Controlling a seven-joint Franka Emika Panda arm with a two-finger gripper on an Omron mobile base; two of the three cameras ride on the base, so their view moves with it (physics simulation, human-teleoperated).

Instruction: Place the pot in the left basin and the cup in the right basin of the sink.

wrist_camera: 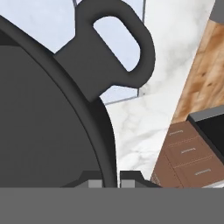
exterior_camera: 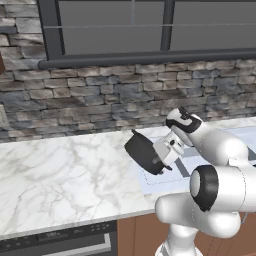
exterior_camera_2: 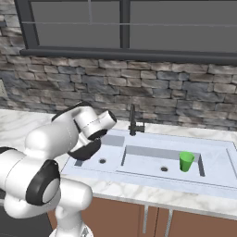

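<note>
1. Left base view: the hand [exterior_camera: 161,159] holds the pot [exterior_camera: 143,152] tilted, in the air over the edge where the table [exterior_camera: 65,170] meets the sink [exterior_camera: 165,186]. The step calls for levelling the pot before lowering it.
2. Right base view: the pot [exterior_camera_2: 85,151] hangs above the left basin [exterior_camera_2: 102,159]; the cup [exterior_camera_2: 186,161] stands in the right basin [exterior_camera_2: 157,164].
3. Hand view: the fingers [wrist_camera: 130,178] are clamped on the pot rim, its loop handle just beyond.

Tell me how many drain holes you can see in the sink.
2: one in the left basin, near the held pot, and one in the right basin, left of the cup.
</note>
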